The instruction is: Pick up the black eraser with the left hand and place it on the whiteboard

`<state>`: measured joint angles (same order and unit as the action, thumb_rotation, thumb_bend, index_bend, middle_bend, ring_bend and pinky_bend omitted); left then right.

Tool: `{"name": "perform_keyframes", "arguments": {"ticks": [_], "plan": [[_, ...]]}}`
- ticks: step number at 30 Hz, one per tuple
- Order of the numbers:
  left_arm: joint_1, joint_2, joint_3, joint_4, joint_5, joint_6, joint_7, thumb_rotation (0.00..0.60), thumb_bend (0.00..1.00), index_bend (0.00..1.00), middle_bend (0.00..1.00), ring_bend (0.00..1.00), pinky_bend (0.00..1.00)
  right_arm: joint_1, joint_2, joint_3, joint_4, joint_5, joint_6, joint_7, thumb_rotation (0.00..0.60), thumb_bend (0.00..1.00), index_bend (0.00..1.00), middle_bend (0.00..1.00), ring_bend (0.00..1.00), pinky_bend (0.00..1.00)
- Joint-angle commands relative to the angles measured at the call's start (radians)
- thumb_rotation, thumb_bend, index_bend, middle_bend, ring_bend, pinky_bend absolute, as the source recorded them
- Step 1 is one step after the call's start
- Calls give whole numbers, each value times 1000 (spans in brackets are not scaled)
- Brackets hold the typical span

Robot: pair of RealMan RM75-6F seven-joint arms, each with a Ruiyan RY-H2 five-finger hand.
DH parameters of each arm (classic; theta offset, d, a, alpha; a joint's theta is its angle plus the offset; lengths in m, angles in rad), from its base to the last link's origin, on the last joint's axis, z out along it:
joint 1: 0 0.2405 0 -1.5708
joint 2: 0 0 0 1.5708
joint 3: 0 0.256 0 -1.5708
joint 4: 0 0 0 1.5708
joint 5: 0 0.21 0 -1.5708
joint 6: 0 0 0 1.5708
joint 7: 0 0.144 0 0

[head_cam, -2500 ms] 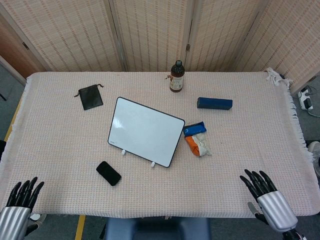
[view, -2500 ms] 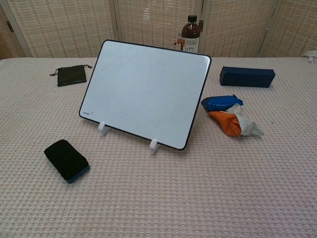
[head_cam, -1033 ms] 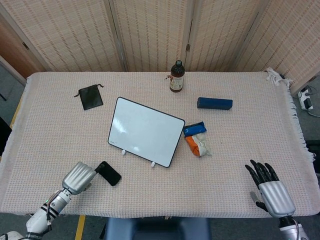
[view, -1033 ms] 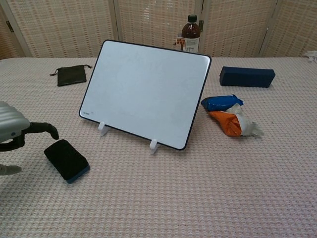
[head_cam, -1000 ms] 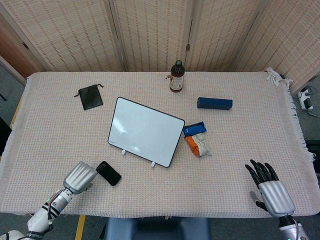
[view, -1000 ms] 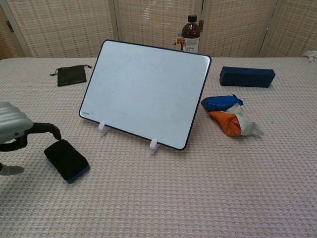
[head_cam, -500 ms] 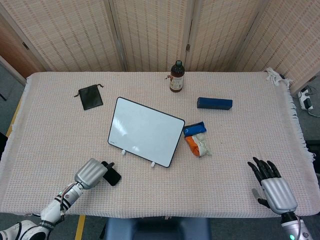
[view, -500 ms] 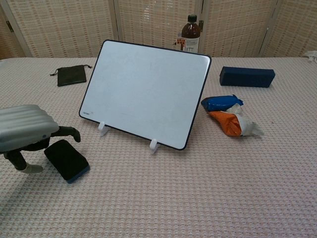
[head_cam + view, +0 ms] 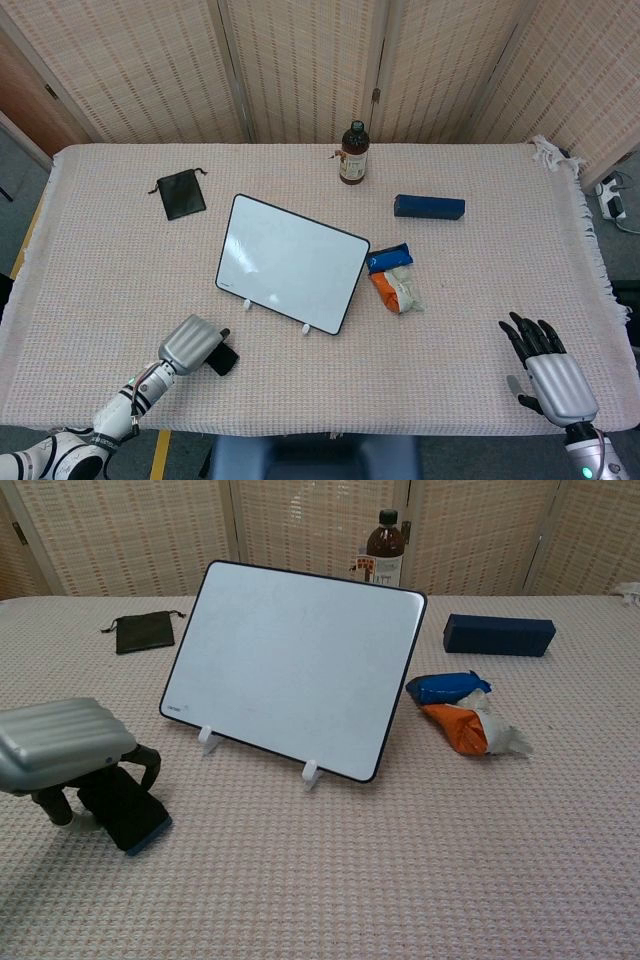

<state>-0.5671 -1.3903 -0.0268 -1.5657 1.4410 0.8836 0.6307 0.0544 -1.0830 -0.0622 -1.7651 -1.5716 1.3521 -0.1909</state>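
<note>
1. My left hand (image 9: 62, 748) is at the near left of the tilted white whiteboard with a black frame (image 9: 292, 667), low over the woven pink tablecloth (image 9: 420, 860).
2. The flat black eraser with a blue underside (image 9: 125, 811) sits under my left hand's silver shell. My dark fingers (image 9: 148, 763) curl down around its far edge and my thumb stands at its left side. The hand grips the eraser; I cannot tell whether the eraser is clear of the cloth.
3. From the head view, the eraser (image 9: 224, 359) protrudes to the right of my left hand (image 9: 194, 343), in front of the whiteboard's (image 9: 290, 261) left corner and apart from its two white feet.
4. My right hand (image 9: 548, 372) is well to the right of the whiteboard, near the front table edge. Its black fingers are spread and hold nothing.
5. Behind the whiteboard stands a brown glass bottle with a black cap (image 9: 353, 153).
6. To the right of the whiteboard lie a blue wrapper (image 9: 447, 687) and an orange-and-white wrapper (image 9: 468, 728), touching each other.
7. Further back right of the whiteboard lies a long dark-blue box (image 9: 499, 634).
8. To the whiteboard's back left lies a dark drawstring pouch (image 9: 144, 632).
</note>
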Motion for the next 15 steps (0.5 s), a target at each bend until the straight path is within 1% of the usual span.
{"name": "perform_keyframes", "arguments": {"ticks": [1,5,7,9,11,15], "plan": [[0,-18,12,29,55,50,-51,600,264,652,1000,995,1000,1,0,0,0,1,-1,0,600,444,0,0,0,0],[19,-45,15,64,129,157,-106,600,267,681,1000,997,1000,2,0,-1,0,2,-1,0,600,444,0,0,0,0],[38,-67,5,78,152,233,-125,600,273,686,1000,998,1000,2,0,-2,-1,1,-1,1,600,444,0,0,0,0],[53,-97,-16,94,168,305,-135,600,282,689,1000,1000,1000,3,1,-3,-1,1,-2,2,600,444,0,0,0,0],[64,-146,-46,127,178,379,-158,600,285,689,1000,1000,1000,5,3,-5,-2,0,-5,4,600,444,0,0,0,0],[52,-240,-104,183,179,452,-173,600,291,682,1000,999,1000,4,7,-6,-5,-1,-2,12,600,444,0,0,0,0]]}}
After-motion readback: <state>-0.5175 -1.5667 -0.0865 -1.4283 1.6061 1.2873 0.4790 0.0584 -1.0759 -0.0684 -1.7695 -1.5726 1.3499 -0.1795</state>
